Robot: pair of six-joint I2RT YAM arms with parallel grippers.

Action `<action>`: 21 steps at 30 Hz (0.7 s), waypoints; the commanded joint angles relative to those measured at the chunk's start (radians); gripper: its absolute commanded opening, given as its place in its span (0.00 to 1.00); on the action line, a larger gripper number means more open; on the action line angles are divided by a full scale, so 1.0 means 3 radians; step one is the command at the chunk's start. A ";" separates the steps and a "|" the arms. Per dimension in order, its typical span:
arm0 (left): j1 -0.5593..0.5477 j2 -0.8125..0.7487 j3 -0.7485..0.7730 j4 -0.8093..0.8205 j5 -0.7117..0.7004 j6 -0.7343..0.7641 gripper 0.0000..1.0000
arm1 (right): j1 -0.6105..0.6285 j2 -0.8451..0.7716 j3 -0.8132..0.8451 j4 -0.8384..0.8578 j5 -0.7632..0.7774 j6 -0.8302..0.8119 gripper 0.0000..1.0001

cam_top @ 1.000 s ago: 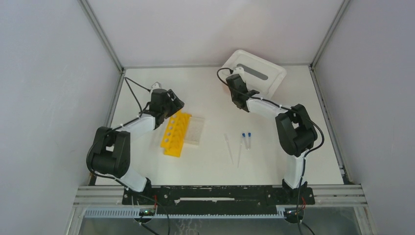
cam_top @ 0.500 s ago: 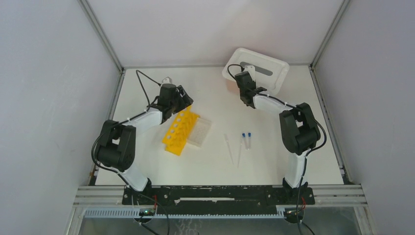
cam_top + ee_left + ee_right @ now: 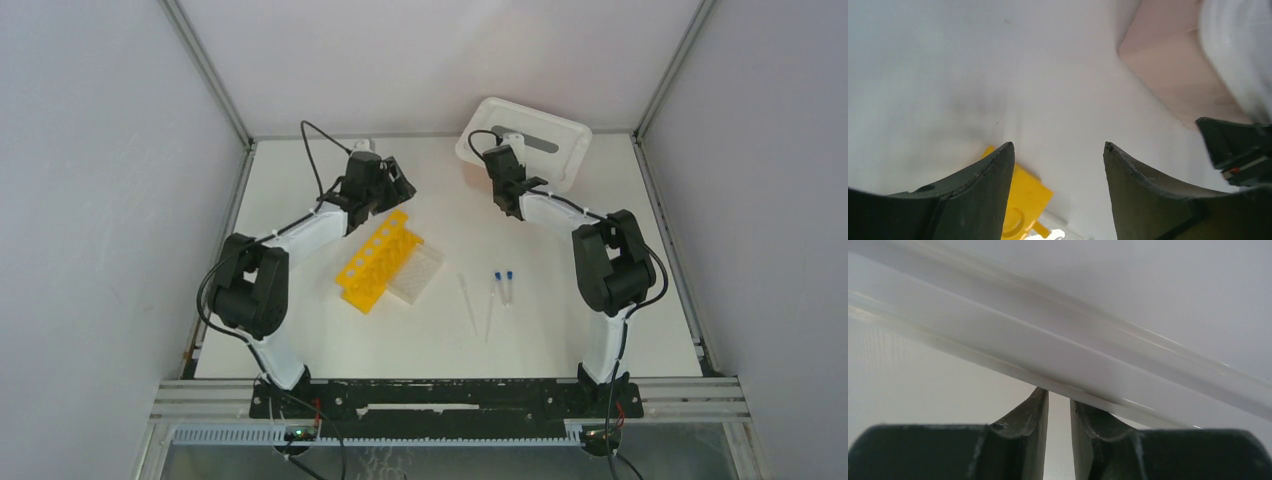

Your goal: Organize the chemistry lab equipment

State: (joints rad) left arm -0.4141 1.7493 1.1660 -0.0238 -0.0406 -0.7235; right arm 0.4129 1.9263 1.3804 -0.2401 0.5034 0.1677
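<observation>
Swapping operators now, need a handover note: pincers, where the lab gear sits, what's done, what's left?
Left pincer: open, empty, over the far end of the yellow rack.
Right pincer: nearly closed, tips at the rim of the white lid; grip unclear.
Clear grid rack sits beside the yellow rack.
Two blue-capped tubes and two droppers lie loose mid-table.
Done: racks side by side.
Left: tubes and droppers not yet put away.

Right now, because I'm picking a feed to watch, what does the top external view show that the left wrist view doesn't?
Only the top external: two blue-capped tubes, two droppers and the grey slot in the white lid. Only the left wrist: the left end effector with open, empty jaws. Both: the yellow rack, the small clear grid rack and the white lid.
</observation>
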 commanded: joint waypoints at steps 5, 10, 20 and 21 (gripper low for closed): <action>0.0000 -0.0134 0.0886 -0.0385 -0.0168 0.0302 0.70 | 0.0249 -0.0275 0.0166 0.0064 0.0051 -0.0093 0.31; 0.0000 -0.0783 0.0572 -0.0444 -0.0946 0.0206 0.71 | 0.0433 -0.0438 0.0135 0.0090 -0.0059 -0.0202 0.36; -0.0002 -0.2144 -0.0764 -0.0909 -0.2100 -0.0502 0.72 | 0.0695 -0.0660 -0.0073 0.0182 -0.0232 -0.0175 0.48; 0.0000 -0.2268 -0.0914 -0.0934 -0.2141 -0.0625 0.72 | 0.0726 -0.0674 -0.0094 0.0190 -0.0233 -0.0167 0.49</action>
State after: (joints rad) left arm -0.4141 1.1599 1.0550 -0.2131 -0.5400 -0.7708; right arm 0.6010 1.7638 1.3785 -0.2184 0.4412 0.1246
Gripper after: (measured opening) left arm 0.714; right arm 0.475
